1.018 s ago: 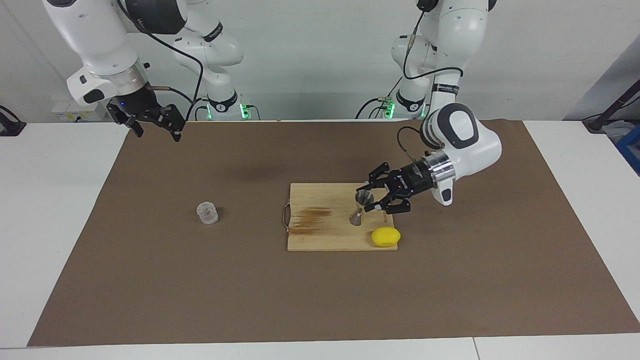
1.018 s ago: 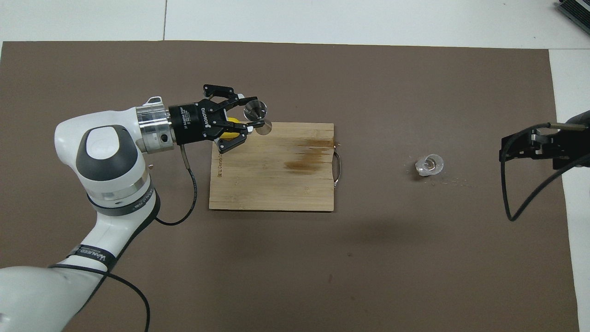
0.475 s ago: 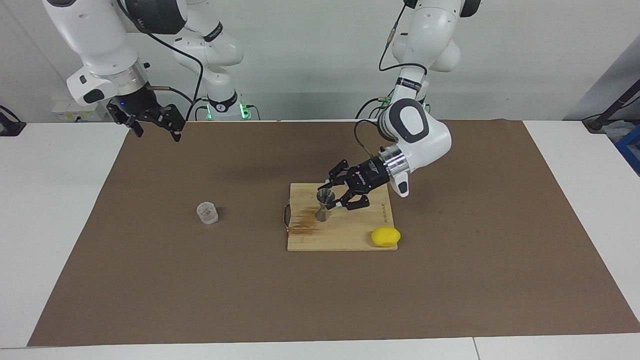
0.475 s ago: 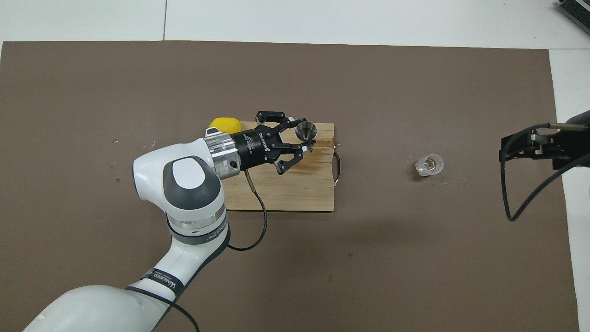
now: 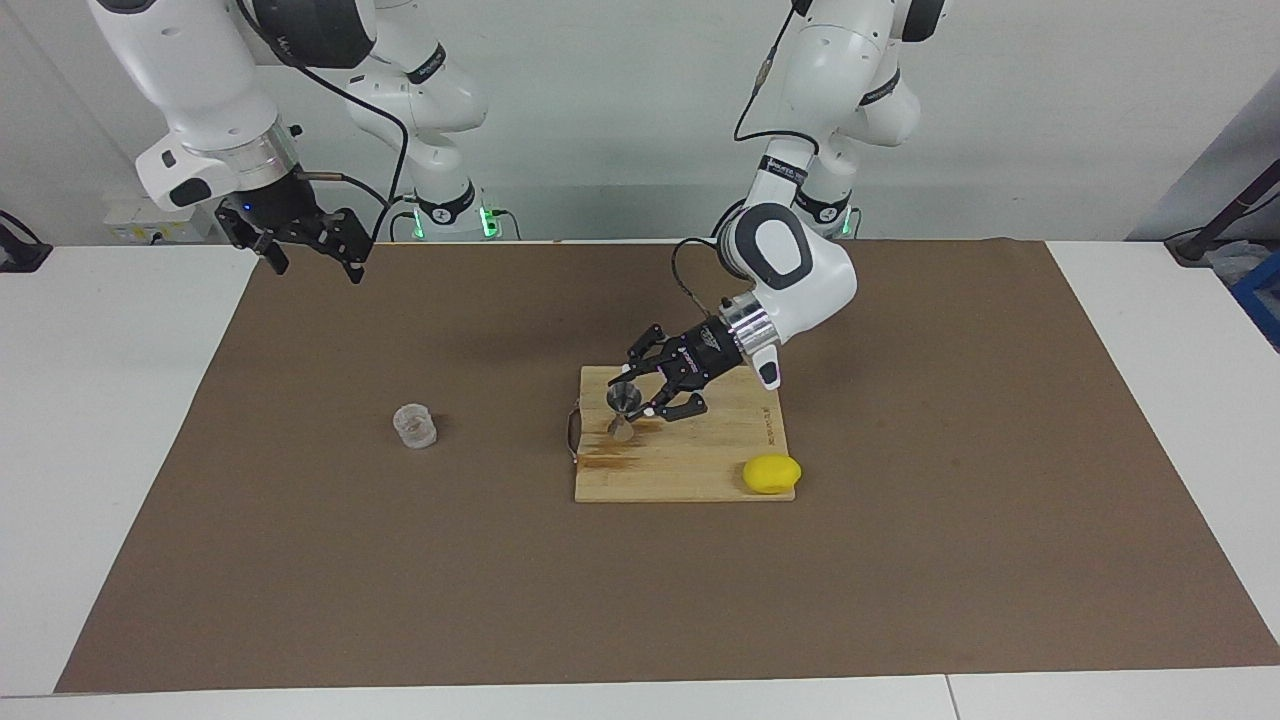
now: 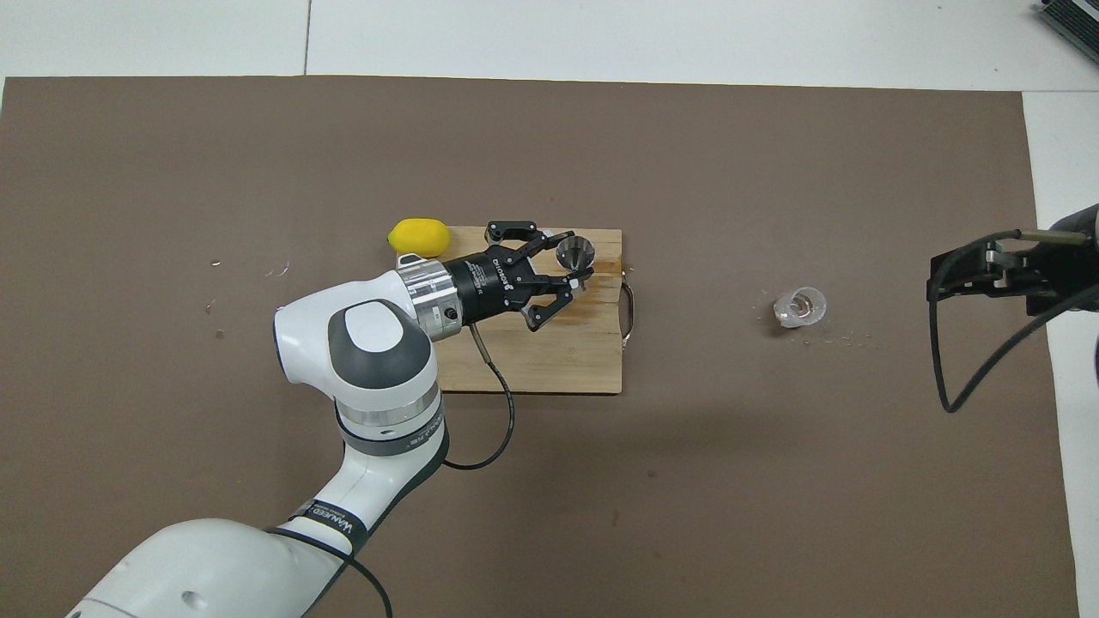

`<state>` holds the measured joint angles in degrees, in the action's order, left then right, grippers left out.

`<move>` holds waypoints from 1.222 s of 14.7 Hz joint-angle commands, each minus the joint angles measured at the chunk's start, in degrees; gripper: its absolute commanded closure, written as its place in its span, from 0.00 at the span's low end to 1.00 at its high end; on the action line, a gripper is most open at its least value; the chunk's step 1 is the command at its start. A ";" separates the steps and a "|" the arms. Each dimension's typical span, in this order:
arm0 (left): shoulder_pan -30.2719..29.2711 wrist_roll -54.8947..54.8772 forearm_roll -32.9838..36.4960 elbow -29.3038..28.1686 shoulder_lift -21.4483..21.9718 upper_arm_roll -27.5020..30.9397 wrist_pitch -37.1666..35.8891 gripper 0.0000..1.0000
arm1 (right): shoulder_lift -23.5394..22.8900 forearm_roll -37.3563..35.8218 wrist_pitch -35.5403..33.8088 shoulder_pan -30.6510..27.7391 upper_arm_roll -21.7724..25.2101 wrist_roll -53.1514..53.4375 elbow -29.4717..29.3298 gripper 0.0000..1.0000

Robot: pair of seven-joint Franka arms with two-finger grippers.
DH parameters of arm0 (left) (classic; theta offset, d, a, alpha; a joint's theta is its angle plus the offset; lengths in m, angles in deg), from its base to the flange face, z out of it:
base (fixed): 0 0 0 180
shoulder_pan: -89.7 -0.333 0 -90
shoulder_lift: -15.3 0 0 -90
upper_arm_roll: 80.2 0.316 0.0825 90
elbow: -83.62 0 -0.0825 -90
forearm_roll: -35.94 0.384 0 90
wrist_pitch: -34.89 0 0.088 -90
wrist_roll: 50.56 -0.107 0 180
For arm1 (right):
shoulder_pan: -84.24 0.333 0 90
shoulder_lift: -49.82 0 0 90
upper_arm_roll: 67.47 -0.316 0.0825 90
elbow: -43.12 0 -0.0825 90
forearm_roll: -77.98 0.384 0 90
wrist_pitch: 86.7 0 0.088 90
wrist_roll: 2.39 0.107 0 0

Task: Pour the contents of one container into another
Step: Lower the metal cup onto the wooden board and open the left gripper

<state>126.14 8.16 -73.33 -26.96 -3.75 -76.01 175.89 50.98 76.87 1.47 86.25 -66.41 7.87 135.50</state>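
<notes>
My left gripper is shut on the small silver hourglass jigger at its waist. It holds the jigger upright, low over the wooden cutting board, at the board's end toward the right arm. The overhead view shows the gripper and the jigger's round rim by the board's metal handle. The clear textured glass tumbler stands on the brown mat, toward the right arm's end. My right gripper is open and waits in the air, empty, over the mat's edge.
A yellow lemon lies at the cutting board's corner toward the left arm's end, farther from the robots. A brown mat covers most of the white table. A few specks lie around the tumbler.
My left gripper has carried the jigger along the board, away from the lemon and toward the tumbler. The left arm's elbow has swung in toward the board. The right arm has not moved.
</notes>
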 commanded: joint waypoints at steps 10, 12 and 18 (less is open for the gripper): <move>1.18 -11.60 -6.65 0.81 -2.04 0.64 0.07 1.00 | 1.91 1.11 3.76 -0.25 -0.18 0.73 3.33 0.00; 1.35 -11.69 -6.66 0.73 -2.57 0.64 -0.02 1.00 | 2.00 1.11 3.85 -0.25 -0.18 1.16 3.33 0.00; 1.44 -11.69 -6.75 0.46 -2.66 0.64 0.07 0.93 | 1.91 1.11 4.29 -0.25 -0.18 1.78 3.33 0.00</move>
<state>126.64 -2.30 -78.20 -26.89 -6.04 -76.14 175.85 51.18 76.87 4.27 86.25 -66.41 8.41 136.59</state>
